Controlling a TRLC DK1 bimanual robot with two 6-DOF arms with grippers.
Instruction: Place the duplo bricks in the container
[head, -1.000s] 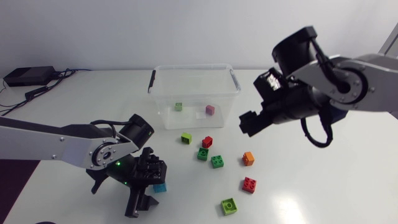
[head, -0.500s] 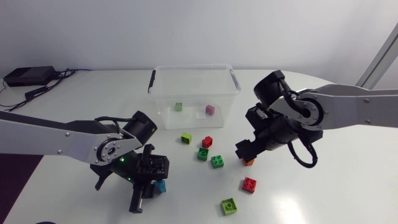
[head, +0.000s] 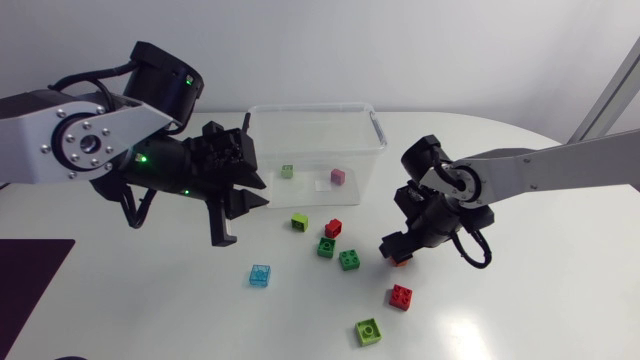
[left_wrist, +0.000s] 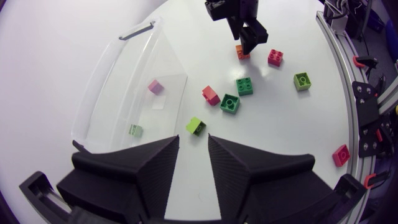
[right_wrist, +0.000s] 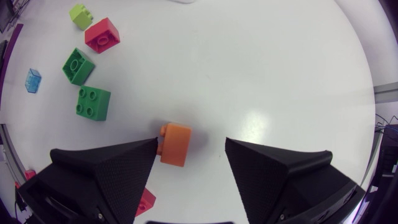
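right gripper (right_wrist: 191, 144) jaws apart | orange brick (right_wrist: 175, 144) between them, against one finger (other finger clear) | left gripper (left_wrist: 193, 140) jaws narrowly apart, beside container (head: 300, 108)

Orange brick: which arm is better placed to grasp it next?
Right. The right gripper is open with the orange brick between its fingers, against one of them. The left gripper is empty, beside the container, well away from that brick.

Head camera overhead, wrist cameras angled down nearer, all sharing orange brick (right_wrist: 175, 144)
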